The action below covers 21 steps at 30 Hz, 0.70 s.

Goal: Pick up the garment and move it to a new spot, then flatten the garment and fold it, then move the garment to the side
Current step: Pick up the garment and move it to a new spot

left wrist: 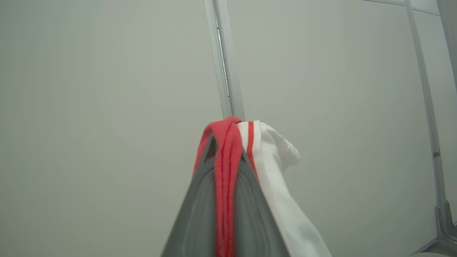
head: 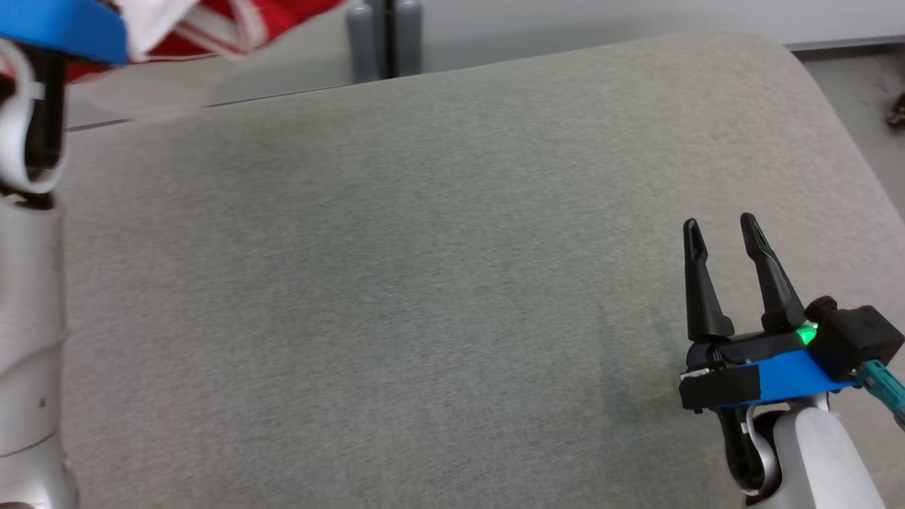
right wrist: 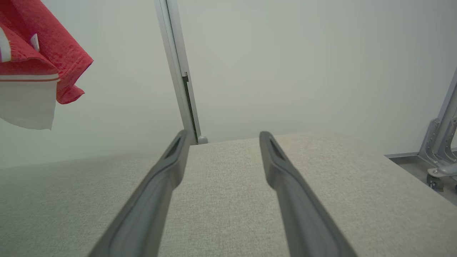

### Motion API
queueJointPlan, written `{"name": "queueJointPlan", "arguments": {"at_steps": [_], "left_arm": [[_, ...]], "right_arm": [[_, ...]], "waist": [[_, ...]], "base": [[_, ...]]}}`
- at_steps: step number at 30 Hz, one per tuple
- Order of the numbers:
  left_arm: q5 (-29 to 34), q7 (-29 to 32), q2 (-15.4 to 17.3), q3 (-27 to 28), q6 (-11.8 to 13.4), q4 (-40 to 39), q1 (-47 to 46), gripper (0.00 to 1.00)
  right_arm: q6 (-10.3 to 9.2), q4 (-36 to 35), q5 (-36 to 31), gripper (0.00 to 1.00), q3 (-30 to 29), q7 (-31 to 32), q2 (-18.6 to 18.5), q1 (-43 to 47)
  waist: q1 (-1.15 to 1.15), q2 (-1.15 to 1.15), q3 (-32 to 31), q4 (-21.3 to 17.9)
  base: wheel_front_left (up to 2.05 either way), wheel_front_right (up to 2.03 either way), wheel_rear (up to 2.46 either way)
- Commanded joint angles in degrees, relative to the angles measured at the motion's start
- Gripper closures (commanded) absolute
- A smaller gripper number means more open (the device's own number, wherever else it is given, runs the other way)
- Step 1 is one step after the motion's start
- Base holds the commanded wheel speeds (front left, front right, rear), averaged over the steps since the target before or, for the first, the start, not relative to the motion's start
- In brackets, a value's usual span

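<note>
grey fabric surface [head: 424, 283], pale wall [right wrist: 303, 53], metal post [right wrist: 177, 71], grey floor [head: 859, 106]

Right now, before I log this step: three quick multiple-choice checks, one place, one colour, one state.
1. Where is the garment? A flat on the grey surface; B held up in the left claw; C folded at the near edge.
2. Its colours? A red and white; B blue and grey; C black.
3. The right claw is: A shut on cloth; B open, empty; C shut, empty.
Key: 1 B, the cloth is pinched in that claw, off the surface; 2 A, red cloth beside a white panel with a red stripe; 3 B, its jaws stand apart with nothing between them.
</note>
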Motion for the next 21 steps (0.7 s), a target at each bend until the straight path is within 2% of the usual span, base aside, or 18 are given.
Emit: {"name": "queueJointPlan", "arguments": {"at_steps": [1, 5, 9, 21], "left_arm": [[0.0, 0.2, -0.7, -1.1, -0.2, -1.0, -0.9, 1.00], [-0.9, 0.5, -3.0, -4.8, -0.2, -1.6, -0.6, 1.00], [-1.4, 0.3, -4.5, -8.6, -0.2, 1.0, 1.8, 1.00], [-4.7, -5.7, -8.7, -17.7, -0.3, 14.8, 16.9, 1.00]], "right_arm": [[0.01, 0.1, 0.7, 0.00, 0.4, -0.2, -0.2, -0.9], [0.01, 0.0, 2.5, 0.00, 2.0, -0.2, -0.2, -1.4], [0.01, -0.2, 3.3, 0.00, 2.6, -0.2, -0.2, -2.1], [0.01, 0.0, 2.5, 0.00, 2.0, -0.2, -0.2, -1.8]], "waist": [[0.00, 0.00, -0.3, -1.5], [0.00, 0.00, 0.8, -3.9], [0.00, 0.00, 1.8, -4.7], [0.00, 0.00, 2.1, -2.6]], "base": [[0.00, 0.00, 0.00], [0.00, 0.00, 0.00], [0.00, 0.00, 0.00], [0.00, 0.00, 0.00]]}}
